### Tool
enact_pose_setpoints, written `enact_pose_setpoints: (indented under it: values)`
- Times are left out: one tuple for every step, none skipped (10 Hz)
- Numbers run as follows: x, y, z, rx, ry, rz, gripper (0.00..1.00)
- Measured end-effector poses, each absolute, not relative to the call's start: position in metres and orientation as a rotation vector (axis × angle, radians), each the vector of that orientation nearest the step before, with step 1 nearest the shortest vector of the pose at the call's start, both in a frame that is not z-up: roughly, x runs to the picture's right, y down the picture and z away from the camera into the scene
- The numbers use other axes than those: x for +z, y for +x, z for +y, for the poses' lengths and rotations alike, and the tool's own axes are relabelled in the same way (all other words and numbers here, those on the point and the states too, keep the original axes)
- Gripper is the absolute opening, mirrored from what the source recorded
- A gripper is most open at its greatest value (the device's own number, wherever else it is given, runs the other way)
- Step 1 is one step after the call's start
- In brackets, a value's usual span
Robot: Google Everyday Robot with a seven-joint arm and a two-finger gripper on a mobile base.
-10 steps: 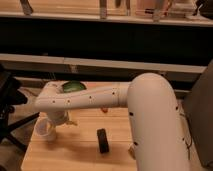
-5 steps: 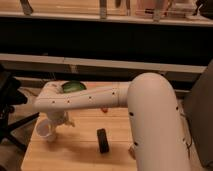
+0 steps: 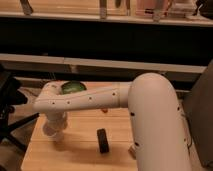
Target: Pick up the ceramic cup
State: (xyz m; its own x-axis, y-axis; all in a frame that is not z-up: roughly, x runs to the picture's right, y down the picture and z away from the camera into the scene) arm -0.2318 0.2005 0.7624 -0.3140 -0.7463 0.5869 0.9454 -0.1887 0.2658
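The ceramic cup [image 3: 49, 131] is a small whitish cup standing on the wooden table [image 3: 80, 150] near its left edge. My gripper [image 3: 55, 124] hangs from the left end of the white arm [image 3: 85, 101], pointing down, right at the cup and partly over it. The wrist hides the far side of the cup, and I cannot tell whether the gripper is touching it.
A green rounded object [image 3: 73, 87] lies at the back of the table behind the arm. A black upright object [image 3: 102, 140] stands mid-table right of the cup. A small orange thing [image 3: 105, 109] lies under the arm. Dark equipment [image 3: 10, 107] stands off the table's left edge.
The gripper end has closed at the cup, which now shows less to its left. The cup has shifted a little to the right. Nothing else has moved.
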Motion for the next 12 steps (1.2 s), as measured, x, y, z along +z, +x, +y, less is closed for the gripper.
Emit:
enact_pose_setpoints:
  values:
    - [0.763, -0.231, 0.2, -1.77, -0.389, -0.708, 0.0]
    - [0.761, -0.23, 0.196, -1.771, -0.384, -0.711, 0.0]
    - [0.756, -0.225, 0.188, -1.776, -0.385, -0.709, 0.0]
    - [0.75, -0.221, 0.18, -1.778, -0.381, -0.711, 0.0]
    - [0.748, -0.218, 0.176, -1.783, -0.381, -0.711, 0.0]
    - [0.747, -0.219, 0.175, -1.786, -0.377, -0.716, 0.0]
    - [0.747, -0.219, 0.175, -1.787, -0.376, -0.719, 0.0]
    - [0.747, -0.219, 0.172, -1.786, -0.373, -0.721, 0.0]
    - [0.746, -0.217, 0.167, -1.788, -0.379, -0.72, 0.0]
    - [0.745, -0.215, 0.163, -1.79, -0.38, -0.72, 0.0]
    - [0.744, -0.213, 0.161, -1.791, -0.38, -0.721, 0.0]
    - [0.742, -0.212, 0.158, -1.793, -0.38, -0.722, 0.0]
